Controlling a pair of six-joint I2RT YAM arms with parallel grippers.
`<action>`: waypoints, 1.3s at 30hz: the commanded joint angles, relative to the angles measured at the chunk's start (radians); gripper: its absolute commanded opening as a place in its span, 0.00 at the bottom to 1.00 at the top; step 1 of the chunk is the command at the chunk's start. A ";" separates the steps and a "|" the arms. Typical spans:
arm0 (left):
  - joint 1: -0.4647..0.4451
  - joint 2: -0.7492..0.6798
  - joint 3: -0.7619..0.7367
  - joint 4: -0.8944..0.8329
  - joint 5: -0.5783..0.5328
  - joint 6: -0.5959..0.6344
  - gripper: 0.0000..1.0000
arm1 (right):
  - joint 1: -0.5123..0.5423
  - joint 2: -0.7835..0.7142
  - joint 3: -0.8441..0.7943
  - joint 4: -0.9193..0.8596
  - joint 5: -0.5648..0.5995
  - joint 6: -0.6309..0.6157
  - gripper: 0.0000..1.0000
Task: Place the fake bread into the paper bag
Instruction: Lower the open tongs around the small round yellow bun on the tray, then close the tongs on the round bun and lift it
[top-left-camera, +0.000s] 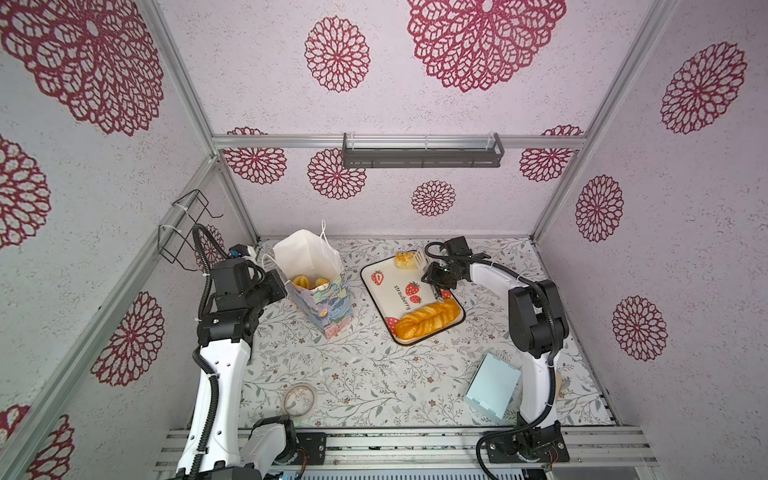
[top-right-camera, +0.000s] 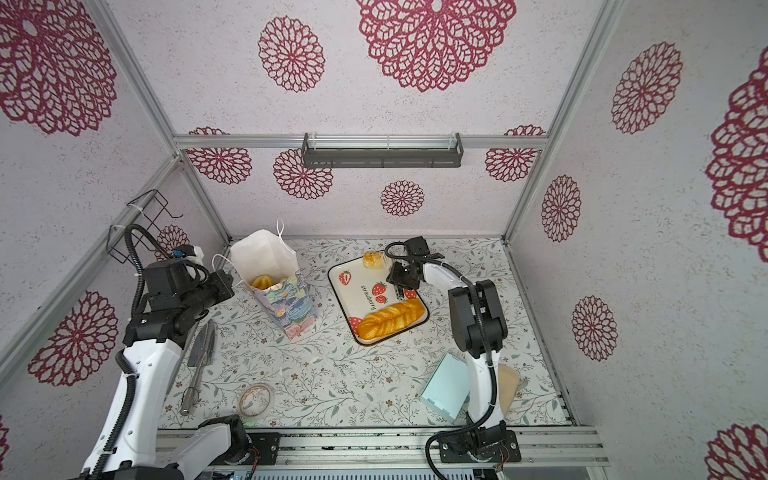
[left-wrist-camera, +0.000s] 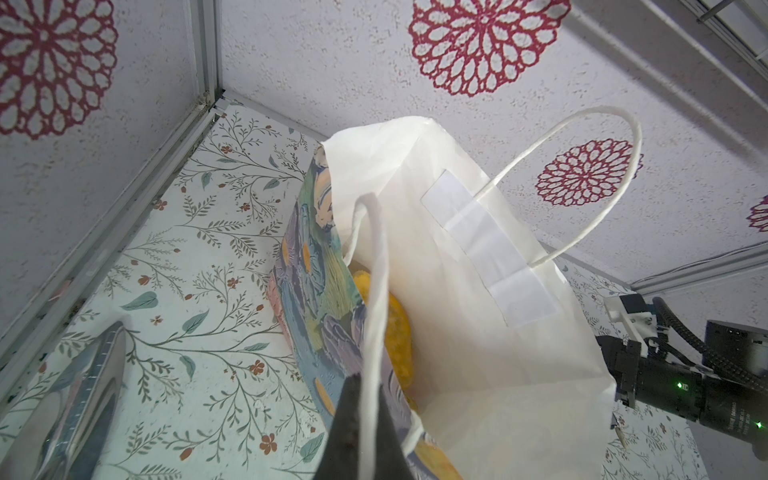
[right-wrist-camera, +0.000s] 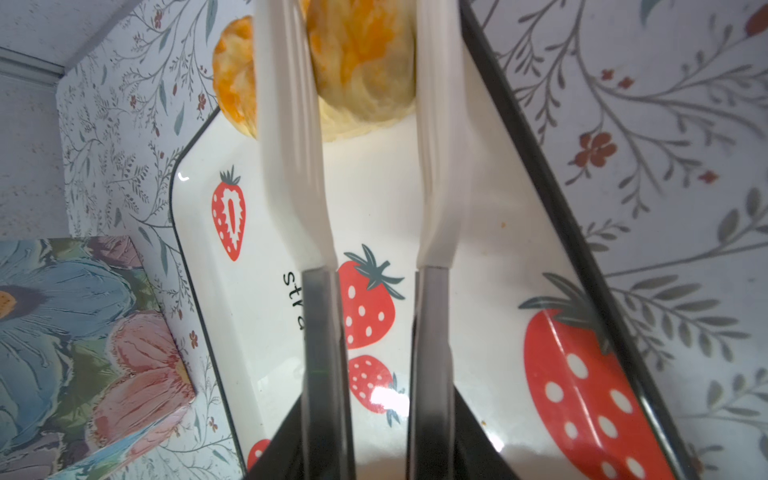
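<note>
Starting up top: both top views show the paper bag (top-left-camera: 322, 309) standing open left of the strawberry tray (top-left-camera: 388, 276). Golden fake bread (top-left-camera: 309, 282) lies at the bag's bottom, and the left gripper (top-left-camera: 282, 286) is tucked against its left rim. On the tray, the braided loaf (top-left-camera: 428, 318) lies across the near end and a bun (top-left-camera: 405, 259) sits at the far corner, with the right gripper (top-left-camera: 433, 279) above the tray between them. A pale blue box (top-left-camera: 492, 386) and a tape roll (top-left-camera: 299, 400) lie nearer the front. A metal utensil (top-right-camera: 201, 353) shows on the cloth beside the left arm in a top view, something not both top views catch.

Over to the left wrist, and now the grip is plain: the fingers are clamped together on the bag's string handle (left-wrist-camera: 376, 291). A yellow pastry peeks out inside the white interior.

Right wrist, and here's what the top misses: the right gripper is pinching a pair of tongs (right-wrist-camera: 436, 187). Their white tips stand one on each side of the bun, which overhangs the tray's rim. Whether they press it, can't tell.
</note>
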 joint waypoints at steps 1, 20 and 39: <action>0.008 -0.006 -0.012 0.013 0.003 -0.005 0.00 | -0.006 -0.030 0.043 0.014 -0.018 0.005 0.44; 0.008 -0.003 -0.012 0.015 0.002 -0.005 0.00 | -0.006 -0.062 0.028 0.017 -0.025 -0.001 0.33; 0.009 -0.002 -0.011 0.015 0.006 -0.007 0.00 | -0.006 -0.287 -0.189 0.102 -0.095 0.033 0.32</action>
